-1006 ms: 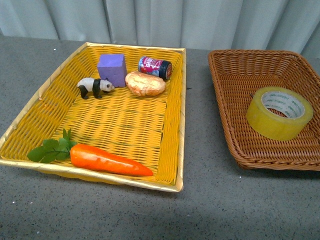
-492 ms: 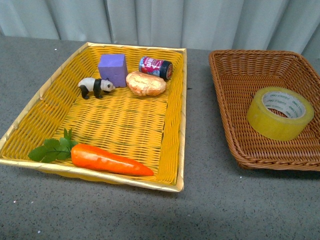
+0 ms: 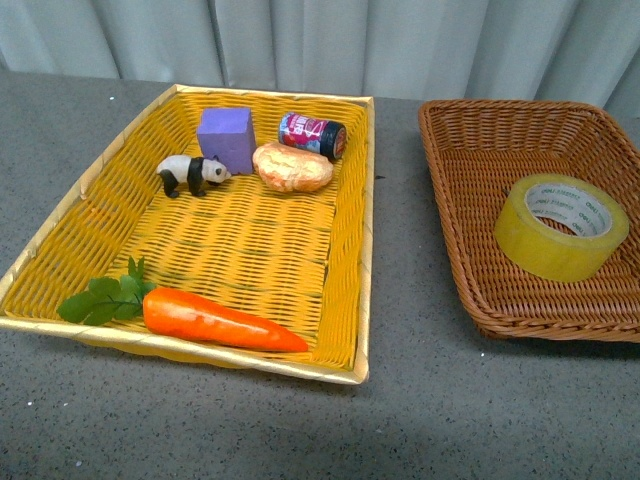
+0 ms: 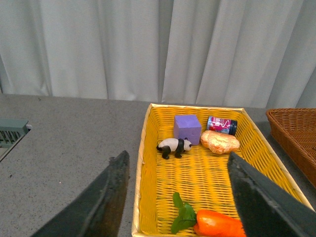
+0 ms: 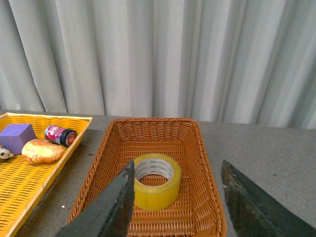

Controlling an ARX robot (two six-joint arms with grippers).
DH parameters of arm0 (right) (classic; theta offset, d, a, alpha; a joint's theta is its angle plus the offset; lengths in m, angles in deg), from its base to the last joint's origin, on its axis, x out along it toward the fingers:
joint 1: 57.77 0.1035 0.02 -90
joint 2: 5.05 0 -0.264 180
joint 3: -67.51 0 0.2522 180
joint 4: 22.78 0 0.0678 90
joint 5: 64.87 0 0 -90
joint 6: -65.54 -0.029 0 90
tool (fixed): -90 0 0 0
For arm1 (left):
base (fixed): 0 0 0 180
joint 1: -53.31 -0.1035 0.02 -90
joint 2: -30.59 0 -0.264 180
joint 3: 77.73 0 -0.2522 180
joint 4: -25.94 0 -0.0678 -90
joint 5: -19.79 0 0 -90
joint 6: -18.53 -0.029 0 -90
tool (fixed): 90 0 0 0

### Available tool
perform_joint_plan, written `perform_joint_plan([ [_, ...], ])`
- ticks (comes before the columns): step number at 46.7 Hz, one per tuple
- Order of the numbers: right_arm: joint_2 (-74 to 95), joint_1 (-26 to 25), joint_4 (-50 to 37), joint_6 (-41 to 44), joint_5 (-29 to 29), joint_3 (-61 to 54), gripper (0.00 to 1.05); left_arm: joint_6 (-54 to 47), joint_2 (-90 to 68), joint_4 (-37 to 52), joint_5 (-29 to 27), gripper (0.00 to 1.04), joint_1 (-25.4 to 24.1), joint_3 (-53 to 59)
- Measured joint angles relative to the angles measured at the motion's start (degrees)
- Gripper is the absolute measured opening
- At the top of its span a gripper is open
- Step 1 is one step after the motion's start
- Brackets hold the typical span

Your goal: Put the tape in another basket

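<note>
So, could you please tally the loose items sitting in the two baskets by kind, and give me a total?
Roll of yellow tape, in the brown wicker basket: 1
Carrot, in the yellow basket: 1
Panda figure: 1
Purple block: 1
Bread roll: 1
Small can: 1
Total: 6

Grey speckled table [image 3: 400, 400]: yellow basket [image 3: 362, 250] on L, brown basket [image 3: 450, 220] on R, apart w/ bare gap btwn.
</note>
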State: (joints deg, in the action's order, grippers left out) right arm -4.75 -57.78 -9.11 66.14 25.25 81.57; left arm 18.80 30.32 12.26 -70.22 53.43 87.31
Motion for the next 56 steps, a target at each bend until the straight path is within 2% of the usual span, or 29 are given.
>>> perform_joint_plan([
  [2, 0.0, 0.0, 0.0, 0.0, 0.0, 0.02, 0.63, 0.0, 0.0, 0.0, 0.02, 0.69, 0.0, 0.0],
  [6, 0.0, 0.0, 0.0, 0.02, 0.0, 0.0, 0.78, 0.0, 0.0, 0.0, 0.02, 0.83, 0.0, 0.0],
  [8, 0.0, 0.0, 0.0, 0.02, 0.0, 0.02, 0.88, 0.0, 0.0, 0.0, 0.02, 0.95, 0.0, 0.0],
  [10, 0.0, 0.0, 0.0, 0.0, 0.0, 0.02, 0.97, -0.07, 0.0, 0.0, 0.02, 1.0, 0.0, 0.0],
  [11, 0.0, 0.0, 0.0, -0.04, 0.0, 0.0, 0.98, -0.04, 0.0, 0.0, 0.0, 0.98, 0.0, 0.0],
  [13, 0.0, 0.0, 0.0, -0.02, 0.0, 0.0, 0.95, -0.04, 0.0, 0.0, 0.0, 0.98, 0.0, 0.0],
  [56, 0.0, 0.0, 0.0, -0.02, 0.0, 0.02, 0.96, -0.04, 0.0, 0.0, 0.0, 0.98, 0.0, 0.0],
])
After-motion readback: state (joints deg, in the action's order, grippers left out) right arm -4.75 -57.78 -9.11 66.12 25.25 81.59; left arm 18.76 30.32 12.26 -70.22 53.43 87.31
